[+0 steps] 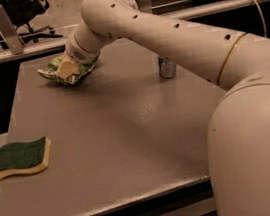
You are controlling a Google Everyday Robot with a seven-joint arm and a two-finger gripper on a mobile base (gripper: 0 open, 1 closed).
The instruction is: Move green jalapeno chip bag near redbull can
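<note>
The green jalapeno chip bag (pixel 83 70) is a crumpled light-green foil bag at the far left of the grey table (pixel 131 151). My gripper (pixel 66 69) is at the bag and closing on it, with one cream fingertip (pixel 64 69) showing across its front. The bag sits low over the tabletop; I cannot tell whether it touches. The redbull can (pixel 167 67) stands upright to the right of the bag, about a bag and a half away, partly hidden behind my arm (pixel 164 30).
A dark-green and yellow sponge (pixel 21 157) lies flat near the table's left front edge. A metal rail (pixel 10 53) runs behind the table. An office chair (pixel 29 9) stands beyond it. My base (pixel 263 151) fills the lower right.
</note>
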